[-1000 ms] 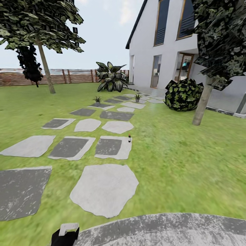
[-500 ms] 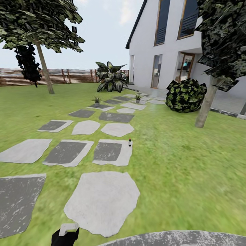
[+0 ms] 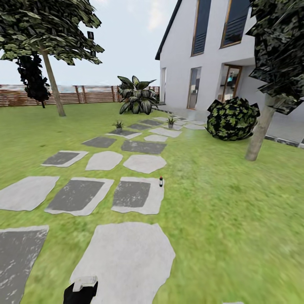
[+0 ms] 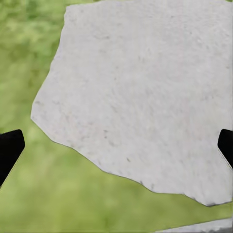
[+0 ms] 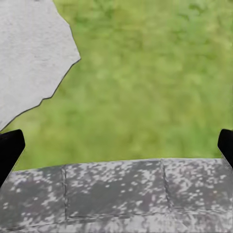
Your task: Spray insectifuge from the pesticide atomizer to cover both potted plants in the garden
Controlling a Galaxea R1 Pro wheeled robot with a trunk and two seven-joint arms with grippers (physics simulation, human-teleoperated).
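Pesticide atomizer [image 3: 161,181]: small dark bottle with a red cap, upright at the right edge of a pale stepping stone [image 3: 137,195] with a dark centre, midway down the path ahead of me, well apart from both arms.

Potted plants: two small green rosettes in grey pots, far up the path. I log one [image 3: 118,125] on the left by a dark slab, the other [image 3: 170,122] to the right near the house, each well beyond the atomizer.

Garden: green lawn [image 3: 236,202] crossed by irregular grey and pale stones, ringed at the far side by a brown slat fence [image 3: 80,94]. A large pale stone [image 3: 126,261] lies just in front of me.

Left gripper [image 4: 116,150]: fingertips [image 4: 9,150] black, set wide apart at the two edges of my left wrist view, nothing between them; pale stone and grass below.

Right gripper [image 5: 116,150]: fingertips [image 5: 9,150] likewise spread wide, holding nothing; grass, a corner of pale stone and a speckled grey paved band [image 5: 116,194] beneath.

Other: white house [image 3: 202,55], round shrub [image 3: 232,118], broad-leaved striped plant [image 3: 137,95], two trees [image 3: 46,33].
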